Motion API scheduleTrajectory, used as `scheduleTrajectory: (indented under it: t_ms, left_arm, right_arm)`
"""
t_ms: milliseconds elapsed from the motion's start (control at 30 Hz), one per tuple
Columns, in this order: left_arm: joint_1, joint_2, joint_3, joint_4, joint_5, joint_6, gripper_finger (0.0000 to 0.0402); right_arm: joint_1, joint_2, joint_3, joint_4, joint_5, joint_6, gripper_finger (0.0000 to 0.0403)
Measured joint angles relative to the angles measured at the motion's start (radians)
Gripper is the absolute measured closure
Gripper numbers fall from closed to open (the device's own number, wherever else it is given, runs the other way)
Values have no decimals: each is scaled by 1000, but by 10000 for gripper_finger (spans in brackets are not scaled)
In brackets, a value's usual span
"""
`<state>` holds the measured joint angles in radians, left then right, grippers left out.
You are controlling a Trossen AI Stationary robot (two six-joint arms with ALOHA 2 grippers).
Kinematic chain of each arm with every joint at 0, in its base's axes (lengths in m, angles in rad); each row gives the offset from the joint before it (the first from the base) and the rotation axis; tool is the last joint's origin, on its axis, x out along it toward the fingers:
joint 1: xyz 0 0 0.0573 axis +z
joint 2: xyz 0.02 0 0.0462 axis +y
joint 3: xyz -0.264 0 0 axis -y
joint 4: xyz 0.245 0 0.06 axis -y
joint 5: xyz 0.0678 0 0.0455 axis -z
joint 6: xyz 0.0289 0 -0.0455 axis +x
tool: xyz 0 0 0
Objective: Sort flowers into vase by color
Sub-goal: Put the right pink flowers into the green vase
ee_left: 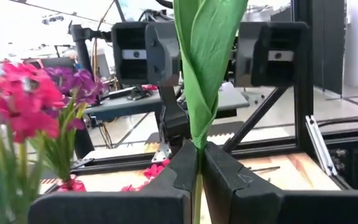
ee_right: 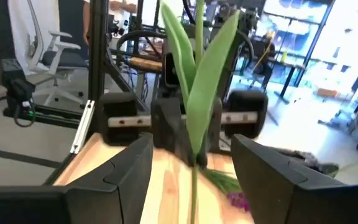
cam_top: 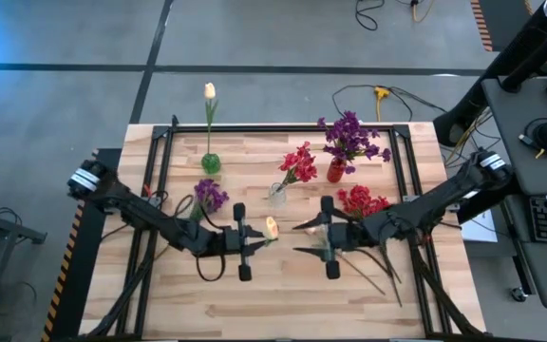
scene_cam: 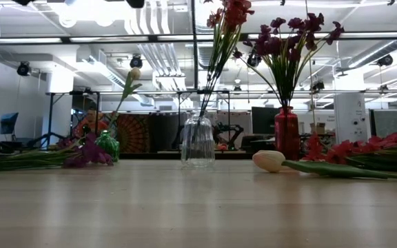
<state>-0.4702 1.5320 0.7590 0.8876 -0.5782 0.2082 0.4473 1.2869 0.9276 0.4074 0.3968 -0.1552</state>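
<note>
My left gripper (cam_top: 257, 242) is shut on a cream-yellow tulip (cam_top: 272, 226) above the middle of the table. The tulip's green leaves (ee_left: 207, 62) rise above the fingers. Facing it from the table's right, my right gripper (cam_top: 304, 239) stands open. Its fingers (ee_right: 129, 168) stop short of the leaves (ee_right: 197, 93). A green vase (cam_top: 211, 163) holds one tulip, a clear vase (cam_top: 276, 195) red flowers, and a red vase (cam_top: 335, 171) purple flowers. My left gripper pinches the tulip's stem (ee_left: 197, 183) just below the leaves between its two fingers. The fingers lie level, come from the table's left and cross the stem. The tulip stands upright with its leaves and bud above the fingers, and a thin length of stem (ee_right: 194, 193) hangs below.
A purple flower (cam_top: 210, 195) lies on the table beside the left arm. Red flowers (cam_top: 361, 201) and long stems (cam_top: 378, 266) lie under the right arm, and a tulip bud (scene_cam: 269, 160) rests on the wood there. A black frame (cam_top: 283, 126) edges the table.
</note>
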Motion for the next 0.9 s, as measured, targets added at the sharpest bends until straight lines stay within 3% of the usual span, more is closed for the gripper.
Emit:
scheduleTrajectory:
  t_ms: [267, 500, 667, 900]
  left_arm:
    - [2, -211, -3, -285, -15, 42, 400]
    - [36, -394, -74, -324, -42, 125, 400]
    - [125, -507, -164, -330, -43, 123, 400]
    - [322, -624, -237, -329, -44, 112, 400]
  right_arm:
    - [0, -124, 0, -203, -2, 125, 193]
    - [31, -203, 0, -476, -36, 302, 193]
    - [48, -208, 0, -638, -56, 477, 193]
    - [48, -167, 0, -660, -57, 495, 193]
